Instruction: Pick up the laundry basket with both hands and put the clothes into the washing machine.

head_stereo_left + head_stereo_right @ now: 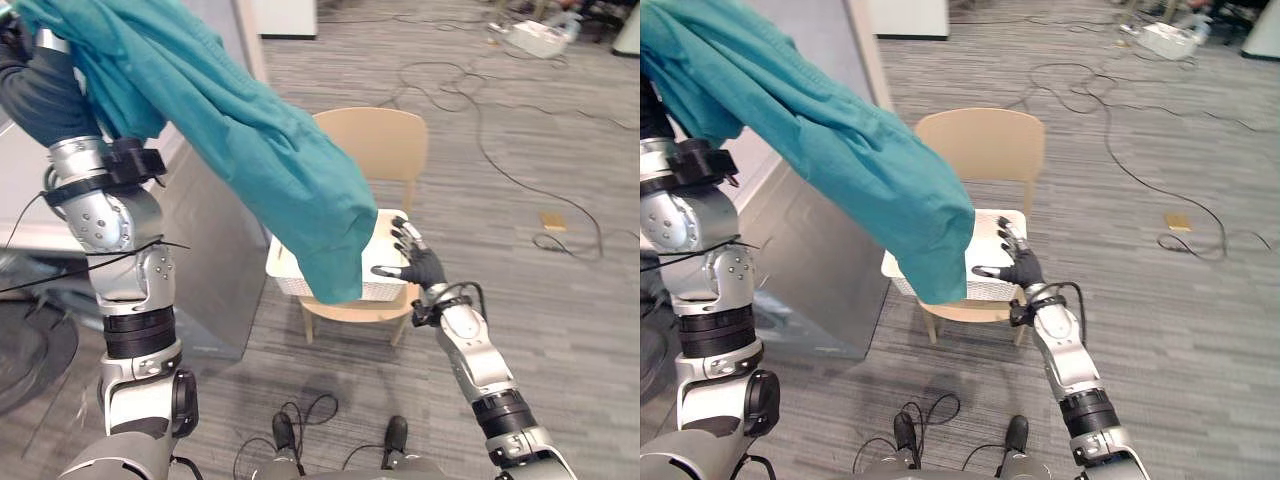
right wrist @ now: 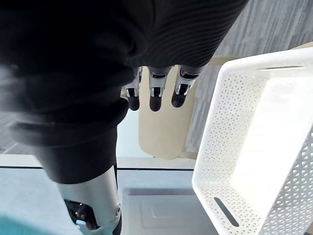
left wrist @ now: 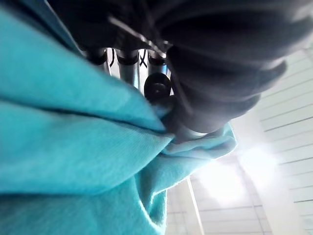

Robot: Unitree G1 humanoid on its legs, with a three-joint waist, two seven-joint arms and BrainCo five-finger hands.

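The left hand (image 3: 205, 83) was raised high at the near left, and its fingers (image 3: 128, 63) were curled into a bunched fold of a teal garment (image 1: 270, 150), pinching the cloth. From that hold the garment hung in a long slope down towards the right. Its lower end dangled in front of the left part of a white perforated laundry basket (image 1: 388, 250) and hid that part in the head views. The basket sat on the seat of a light wooden chair (image 1: 370, 145), whose backrest rose on the far side of it. The right hand (image 1: 415, 262) was held out low at the right end of the basket, its fingers straight and a little spread and its thumb pointing left towards the basket wall. It held nothing. In the right wrist view a gap showed between the straight fingertips (image 2: 154, 100) and the basket's rim, so the hand was just beside the basket and not on it. A grey box-shaped unit (image 1: 205, 270) stood to the left of the chair, behind the raised arm. The grey carpet floor (image 1: 560, 330) stretched away to the right and far side, with dark cables (image 1: 480, 130) trailing across it.
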